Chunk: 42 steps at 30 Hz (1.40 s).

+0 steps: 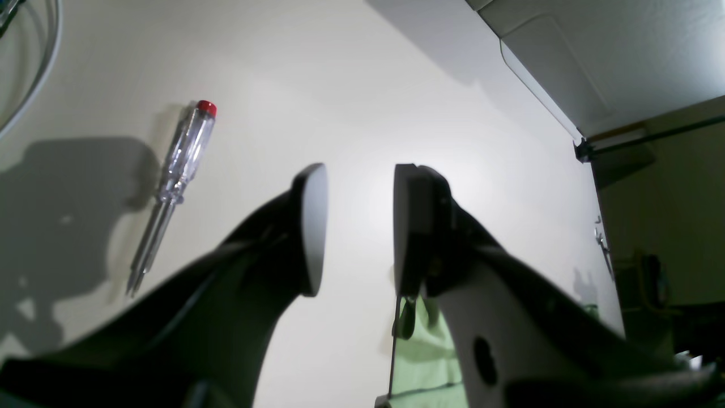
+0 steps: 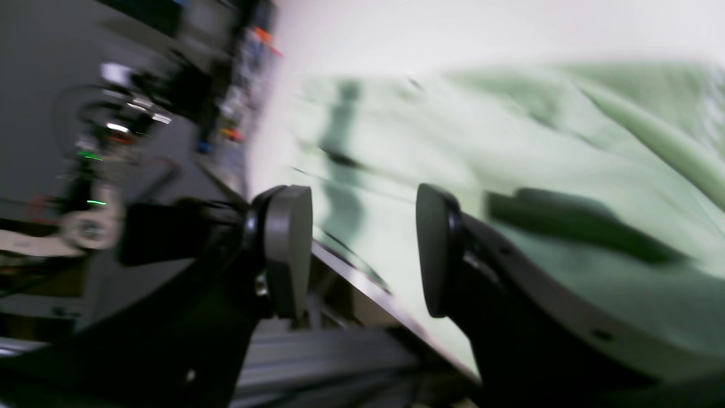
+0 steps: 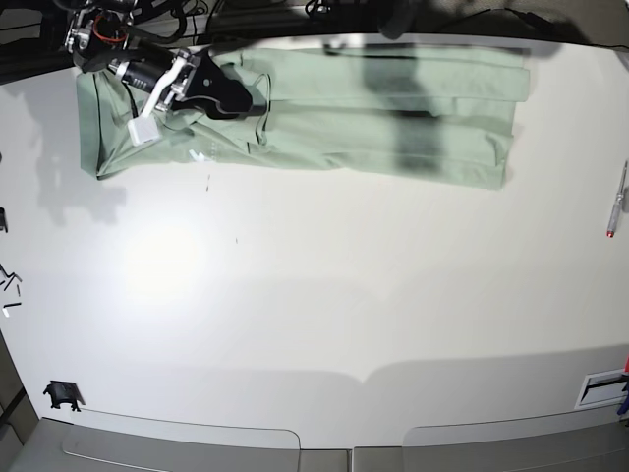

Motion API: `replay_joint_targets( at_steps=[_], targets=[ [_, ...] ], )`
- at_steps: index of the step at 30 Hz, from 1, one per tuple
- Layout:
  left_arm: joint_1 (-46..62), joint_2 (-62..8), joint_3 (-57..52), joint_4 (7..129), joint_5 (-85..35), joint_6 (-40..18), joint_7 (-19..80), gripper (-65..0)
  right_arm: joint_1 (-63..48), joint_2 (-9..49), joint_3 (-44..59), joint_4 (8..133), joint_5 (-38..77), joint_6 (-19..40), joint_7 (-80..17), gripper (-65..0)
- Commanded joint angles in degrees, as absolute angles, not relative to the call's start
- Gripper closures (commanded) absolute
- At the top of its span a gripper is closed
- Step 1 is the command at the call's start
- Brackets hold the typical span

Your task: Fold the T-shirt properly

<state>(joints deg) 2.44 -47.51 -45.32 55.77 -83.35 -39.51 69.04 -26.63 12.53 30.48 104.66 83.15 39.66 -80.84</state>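
The pale mint-green T-shirt (image 3: 324,113) lies as a long folded band along the far edge of the white table (image 3: 314,295). My right gripper (image 3: 248,98) hovers over the shirt's left part. In the right wrist view, which is blurred, the right gripper (image 2: 362,226) is open with nothing between its pads, and the T-shirt (image 2: 510,158) spreads out beyond it. My left gripper (image 1: 361,187) is open and empty over bare table. A corner of the T-shirt (image 1: 425,351) shows below its fingers. The left arm does not show in the base view.
A clear-handled screwdriver (image 1: 187,150) with a red cap lies left of the left gripper, and the screwdriver (image 3: 617,202) sits at the table's right edge. Small dark bits (image 3: 8,280) and a black clip (image 3: 61,395) lie near the left edge.
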Motion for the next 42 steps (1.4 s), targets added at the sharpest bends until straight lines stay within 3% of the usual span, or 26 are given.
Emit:
replay_joint_targets(
  at_steps=[1,6,9,11,15,20,23,33,42],
  targets=[
    [1.96,-49.91,-45.71,56.66,-85.0,-40.0,68.16,-18.2,-26.52,13.04,30.79,106.78,85.0,40.0,-80.0,-28.4],
    [3.11,-50.52,-45.71,56.66,-85.0,-40.0,68.07,-18.5,-26.04,13.02,30.79,113.12,85.0,40.0,-80.0,-28.4],
    [5.48,-50.5,-45.71,56.66,-85.0,-40.0,68.05,-25.8,-25.02,12.99,30.79,114.15,83.4,40.0,-80.0,-28.4],
    [7.94,-50.39,-45.71,56.66,-85.0,-40.0,68.03,-29.7,-24.47,12.97,30.79,114.13,76.73,40.0,-80.0,-28.3],
    [12.99,-48.84,-45.71,56.66,-85.0,-40.0,67.22,-29.7,-24.45,12.97,30.79,114.1,58.81,40.0,-67.94,-28.2],
    [16.64,-43.72,-45.71,56.66,-85.0,-40.0,67.16,-29.7,-24.45,12.88,30.79,114.1,36.53,27.16,-56.31,-28.2],
    [18.06,-39.99,-45.69,56.66,-85.0,-40.0,66.74,-29.7,-24.45,12.86,30.79,114.1,28.73,21.37,-53.04,-28.2],
    [19.79,-30.94,-45.65,57.82,-85.0,-40.0,71.83,-29.7,-20.53,13.17,30.83,108.22,24.1,19.05,-52.27,-28.2],
    [26.04,-26.5,-45.65,72.42,-84.66,-40.0,71.77,-29.7,-11.75,13.37,37.74,98.83,24.53,20.1,-52.49,-28.2]
  ],
)
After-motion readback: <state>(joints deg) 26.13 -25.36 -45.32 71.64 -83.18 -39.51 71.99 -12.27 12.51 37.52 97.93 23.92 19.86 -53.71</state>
